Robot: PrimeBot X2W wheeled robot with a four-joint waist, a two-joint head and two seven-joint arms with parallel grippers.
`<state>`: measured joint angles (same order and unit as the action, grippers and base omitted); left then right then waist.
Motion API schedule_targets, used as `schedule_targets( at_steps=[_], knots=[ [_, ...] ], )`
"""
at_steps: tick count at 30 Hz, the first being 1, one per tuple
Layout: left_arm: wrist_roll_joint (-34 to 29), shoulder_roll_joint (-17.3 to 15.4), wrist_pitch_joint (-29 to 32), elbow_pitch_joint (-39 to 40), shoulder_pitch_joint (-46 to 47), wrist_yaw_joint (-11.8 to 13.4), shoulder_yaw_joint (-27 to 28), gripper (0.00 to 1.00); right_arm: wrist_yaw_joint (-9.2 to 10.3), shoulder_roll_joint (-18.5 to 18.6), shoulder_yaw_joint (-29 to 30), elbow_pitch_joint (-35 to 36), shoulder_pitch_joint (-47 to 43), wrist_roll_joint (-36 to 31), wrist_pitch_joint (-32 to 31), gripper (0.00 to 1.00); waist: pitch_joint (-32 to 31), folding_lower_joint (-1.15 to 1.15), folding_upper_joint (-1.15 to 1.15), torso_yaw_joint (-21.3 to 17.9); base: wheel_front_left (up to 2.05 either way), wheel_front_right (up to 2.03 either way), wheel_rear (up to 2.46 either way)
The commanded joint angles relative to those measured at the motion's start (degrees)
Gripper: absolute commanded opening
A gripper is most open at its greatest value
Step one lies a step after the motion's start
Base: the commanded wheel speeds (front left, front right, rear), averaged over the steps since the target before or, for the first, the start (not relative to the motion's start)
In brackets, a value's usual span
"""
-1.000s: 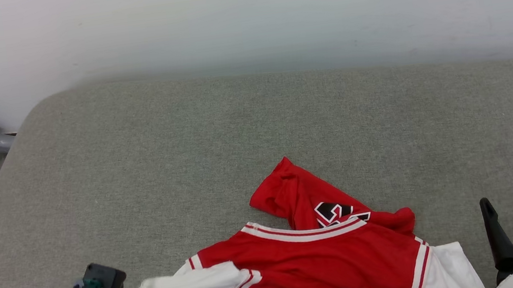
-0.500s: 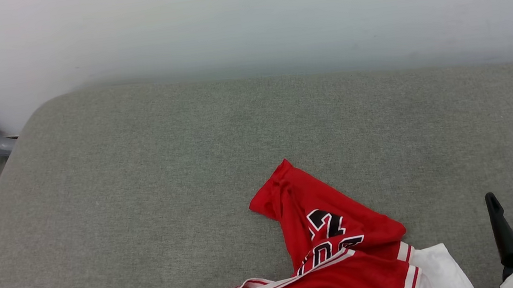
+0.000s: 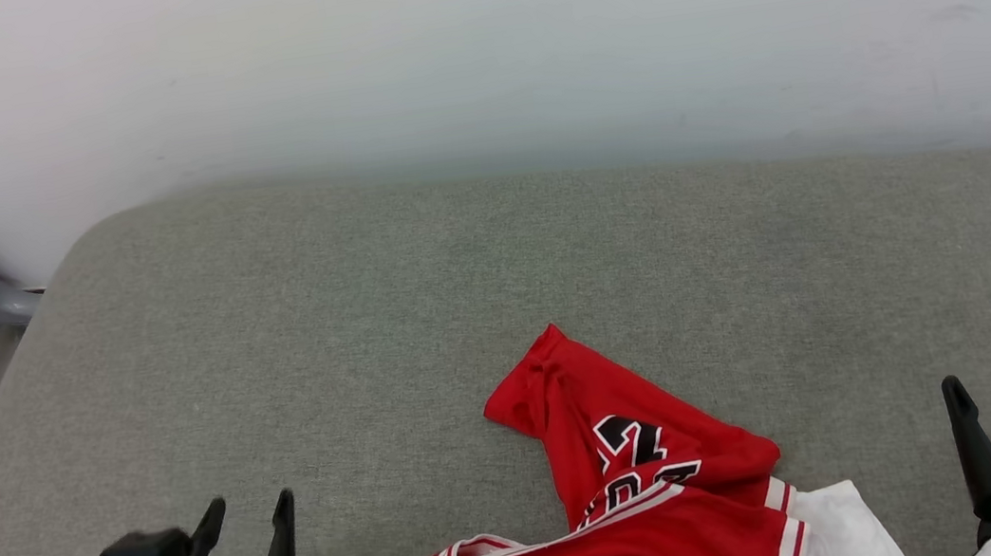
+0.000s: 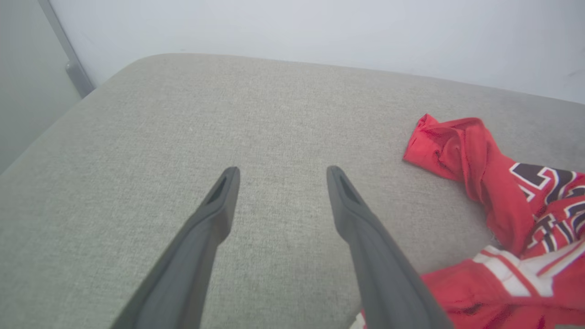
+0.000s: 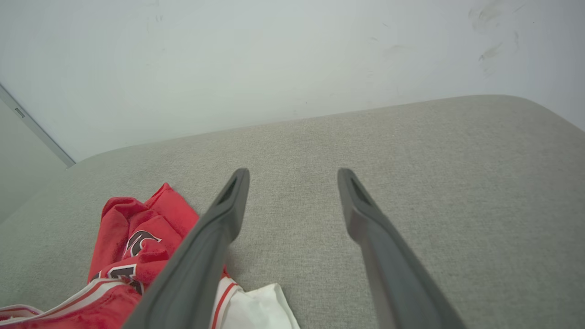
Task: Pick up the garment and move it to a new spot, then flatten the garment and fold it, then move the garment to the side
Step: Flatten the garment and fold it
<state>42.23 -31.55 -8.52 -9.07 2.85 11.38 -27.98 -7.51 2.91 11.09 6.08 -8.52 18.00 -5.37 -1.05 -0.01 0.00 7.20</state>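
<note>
The left end effector (image 3: 249, 516), pinched shut on the shirt (image 3: 671, 523) a second ago, now has its fingers spread and empty at the lower left of the head view. The right end effector (image 3: 987, 390) also stands apart, empty, at the lower right. The shirt lies released and crumpled on the grey cushion (image 3: 369, 333) at bottom centre. The move looks done, and flattening likely comes next.
</note>
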Motion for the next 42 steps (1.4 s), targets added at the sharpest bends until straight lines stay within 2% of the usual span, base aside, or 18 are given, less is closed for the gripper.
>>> schedule_targets(
  at_steps=[1, 5, 10, 14, 15, 22, 30, 35, 36, 37, 38, 42],
  knots=[
    [-0.6, 0.7, -0.6, 1.1, 1.5, 0.3, -0.1, 1.00, 0.04, -0.1, 0.0, 0.5, -0.8, -0.3, -0.2, 1.00, 0.0, 0.01, 0.00, -0.1, 0.00, 0.00, 0.00],
    [-1.3, 1.6, 0.5, 3.2, 5.6, -1.0, -1.2, 1.00, 0.04, -0.1, -0.3, 1.2, -0.6, -0.4, -0.6, 1.00, 1.0, 0.01, 0.00, -0.7, 0.00, 0.00, 0.00],
    [-1.6, 3.3, 4.6, 2.7, 13.7, -5.2, -4.1, 1.00, 0.04, 0.0, -1.0, 2.0, 1.4, -0.5, -0.8, 1.00, 4.1, 0.01, 0.00, -2.3, 0.00, 0.00, 0.00],
    [-1.3, 5.1, 9.2, 0.2, 20.4, -8.9, -6.8, 1.00, 0.04, -0.1, -1.4, 1.9, 2.5, -0.3, -0.5, 1.00, 6.9, 0.01, 0.00, -4.0, 0.00, 0.00, 0.00],
    [-1.3, 5.1, 9.2, 0.2, 20.4, -8.9, -6.8, 1.00, 0.04, -0.1, -1.4, 1.9, 2.5, -0.3, -0.5, 1.00, 6.9, 0.01, 0.00, -4.0, 0.00, 0.00, 0.00],
    [-0.1, 8.0, 18.8, -6.7, 28.5, -14.2, -11.6, 1.00, 0.04, -0.1, -2.6, 0.4, 4.7, 0.6, 0.9, 1.00, 11.5, 0.01, 0.00, -7.3, 0.00, 0.00, 0.00],
    [1.8, 9.1, 28.3, -15.3, 33.3, -17.3, -15.9, 1.00, 0.04, -0.1, -3.8, -2.1, 6.9, 1.5, 3.0, 1.00, 15.2, 0.01, 0.00, -10.3, 0.00, 0.00, 0.00],
    [3.3, 9.2, 35.1, -20.7, 34.1, -18.2, -19.2, 1.00, 0.04, -0.1, -4.1, -3.8, 7.7, 1.9, 3.8, 1.00, 16.1, 0.01, 0.00, -11.1, 0.00, 0.00, 0.00],
    [3.6, 9.2, 36.6, -21.6, 34.0, -18.4, -20.0, 0.62, 0.04, -0.1, -4.2, -4.0, 7.9, 1.9, 3.9, 1.00, 16.2, 0.01, 0.00, -11.2, 0.00, 0.00, 0.00],
    [4.0, 9.2, 37.6, -22.3, 34.0, -18.4, -20.5, 0.34, 0.04, -0.1, -4.3, -4.2, 8.0, 2.0, 4.0, 1.00, 16.2, 0.01, 0.00, -11.3, 0.00, 0.00, 0.00],
    [3.8, 9.2, 38.1, -22.8, 34.3, -18.5, -21.0, 0.00, 0.04, 0.0, -4.3, -4.5, 8.2, 2.1, 4.1, 1.00, 16.2, 0.01, 0.00, -11.4, 0.00, 0.00, 0.00],
    [2.4, 8.9, 33.5, -22.3, 37.6, -18.7, -20.8, 0.00, 0.04, 0.0, -4.3, -5.3, 8.7, 2.3, 4.4, 1.00, 15.9, 0.01, 0.00, -11.6, 0.00, 0.00, 0.00]
  ],
)
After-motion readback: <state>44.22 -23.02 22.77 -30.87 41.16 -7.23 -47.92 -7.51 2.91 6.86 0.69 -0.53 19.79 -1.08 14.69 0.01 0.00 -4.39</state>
